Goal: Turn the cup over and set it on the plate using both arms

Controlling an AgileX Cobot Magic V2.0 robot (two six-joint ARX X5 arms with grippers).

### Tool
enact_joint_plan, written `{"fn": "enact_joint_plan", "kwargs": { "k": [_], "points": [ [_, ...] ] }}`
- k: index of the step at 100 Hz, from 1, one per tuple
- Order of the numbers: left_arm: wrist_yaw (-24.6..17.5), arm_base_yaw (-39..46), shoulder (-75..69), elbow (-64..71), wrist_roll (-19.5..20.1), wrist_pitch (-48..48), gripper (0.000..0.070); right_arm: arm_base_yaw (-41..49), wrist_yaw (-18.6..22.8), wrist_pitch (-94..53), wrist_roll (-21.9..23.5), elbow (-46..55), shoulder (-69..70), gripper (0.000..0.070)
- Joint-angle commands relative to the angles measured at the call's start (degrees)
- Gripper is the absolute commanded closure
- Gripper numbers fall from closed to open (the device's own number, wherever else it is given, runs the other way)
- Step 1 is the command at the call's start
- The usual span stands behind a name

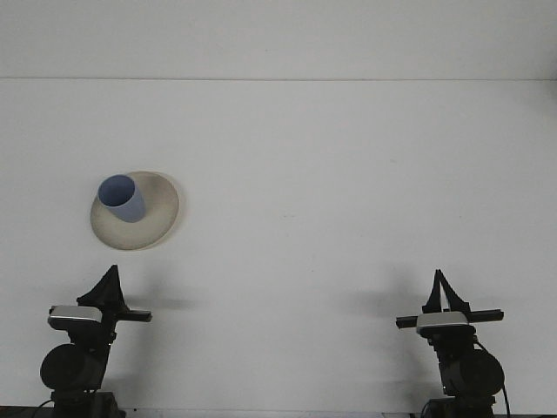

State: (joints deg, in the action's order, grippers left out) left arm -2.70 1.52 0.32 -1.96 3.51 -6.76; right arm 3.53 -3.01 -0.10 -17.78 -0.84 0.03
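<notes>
In the front view, the left gripper (109, 280) sits low at the near edge of the table, its dark fingers drawn together to a point, holding and touching nothing. The right gripper (441, 285) is likewise at the near edge on the other side, its fingers meeting at the tip, holding nothing.

The blue cup (122, 198) stands mouth-up on the beige plate (155, 219), toward the plate's left rear part. The plate lies beyond the left gripper, well apart from the right one.

The white table (331, 192) is bare and wide between and ahead of both arms, ending at a pale wall behind.
</notes>
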Motion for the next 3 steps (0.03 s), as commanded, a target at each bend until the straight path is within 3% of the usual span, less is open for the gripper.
{"fn": "enact_joint_plan", "kwargs": {
  "k": [1,3],
  "points": [
    [0.2,0.0,-0.1,1.2,-0.1,-0.6,0.0688,0.0,0.0,0.6,0.1,0.1,0.0,0.07],
    [0.2,0.0,-0.1,1.2,-0.1,-0.6,0.0688,0.0,0.0,0.6,0.1,0.1,0.0,0.07]
  ]
}}
